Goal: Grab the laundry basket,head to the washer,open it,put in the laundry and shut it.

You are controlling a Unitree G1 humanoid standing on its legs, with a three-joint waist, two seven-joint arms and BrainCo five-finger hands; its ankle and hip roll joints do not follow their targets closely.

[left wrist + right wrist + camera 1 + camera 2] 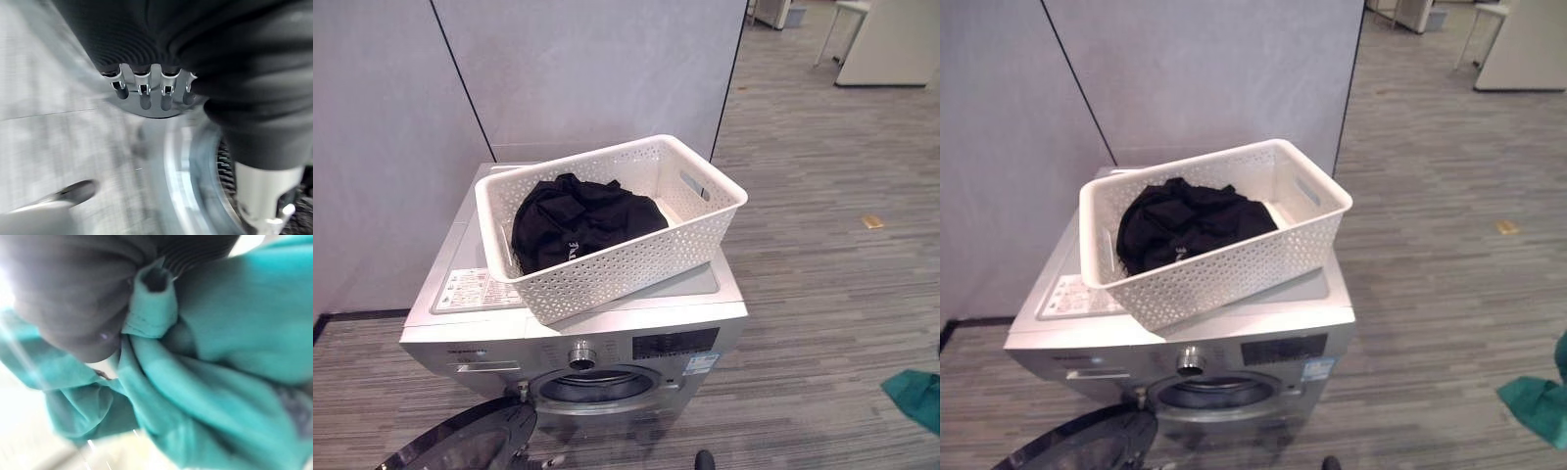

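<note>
- The laundry basket (607, 220) sat on top of the washer (607, 343), tilted a little across its lid, with a black garment (582, 220) heaped inside it.
- A teal cloth (220, 382) was in my right hand (73, 298); its dark cover lay against the folds and a fold wrapped one fingertip, so I judged that hand closed on the cloth, low to my right above the floor (832, 255).
- My left hand (146, 90) hung with fingers fairly straight and holding nothing, close to the washer's round rim.
- The washer door (470, 441) stood swung open at the lower left, the drum mouth (595, 385) bare.
- As I judged it, fetching, walking and opening were done; the teal piece was on its way in, while the black garment awaited loading and the door awaited shutting.
- Grey partition panels (558, 69) stood behind the washer.
</note>
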